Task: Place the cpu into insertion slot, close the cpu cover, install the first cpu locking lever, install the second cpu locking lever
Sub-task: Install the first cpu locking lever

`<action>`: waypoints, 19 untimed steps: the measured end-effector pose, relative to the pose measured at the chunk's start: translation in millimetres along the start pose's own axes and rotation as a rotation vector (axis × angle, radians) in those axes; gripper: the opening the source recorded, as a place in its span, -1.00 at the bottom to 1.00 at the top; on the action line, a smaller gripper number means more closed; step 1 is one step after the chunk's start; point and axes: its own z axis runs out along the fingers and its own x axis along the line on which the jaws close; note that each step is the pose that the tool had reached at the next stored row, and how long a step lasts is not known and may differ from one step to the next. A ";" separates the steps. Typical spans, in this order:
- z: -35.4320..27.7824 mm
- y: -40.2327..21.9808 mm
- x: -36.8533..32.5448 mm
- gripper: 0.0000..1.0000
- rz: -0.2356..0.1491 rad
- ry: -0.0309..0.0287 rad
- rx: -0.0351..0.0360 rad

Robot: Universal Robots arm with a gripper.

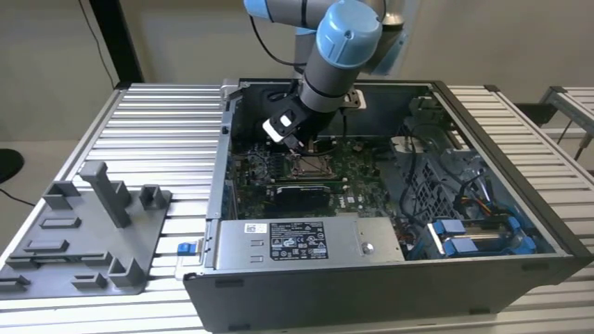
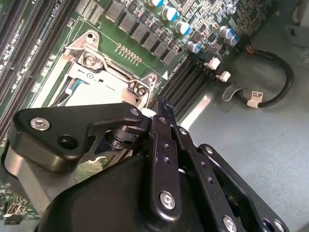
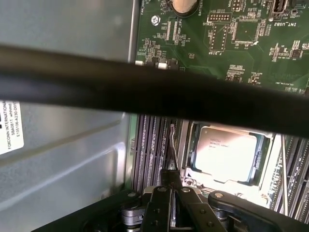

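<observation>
Cpu (image 3: 226, 153) lies seated in the insertion slot (image 1: 311, 165) at the middle of the green board (image 1: 362, 167) inside the open case (image 1: 371, 292), with the cpu cover (image 2: 96, 72) down around it. The pincer (image 3: 171, 180) has its jaws nearly closed, seemingly pinching the thin locking lever (image 3: 172, 145) beside the slot's edge. Doing this well likely means a square grip that follows the lever's arc and presses evenly so the wire cannot slip.

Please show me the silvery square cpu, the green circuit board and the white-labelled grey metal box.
silvery square cpu (image 3: 227, 153): first wrist view, middle of top.
green circuit board (image 3: 198, 46): first wrist view, bare green patch.
white-labelled grey metal box (image 1: 362, 233): exterior view, bare top.
</observation>
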 end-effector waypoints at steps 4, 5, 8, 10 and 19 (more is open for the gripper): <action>0.2 2.4 -0.4 -1.00 0.000 -0.0005 0.0001; 0.3 3.0 -0.5 -1.00 0.000 -0.0007 0.0001; 0.4 4.5 -0.8 -1.00 0.000 -0.0013 0.0001; 0.5 5.8 -1.1 -1.00 0.000 -0.0018 0.0002; 0.6 12.1 -2.1 -1.00 0.000 -0.0033 0.0003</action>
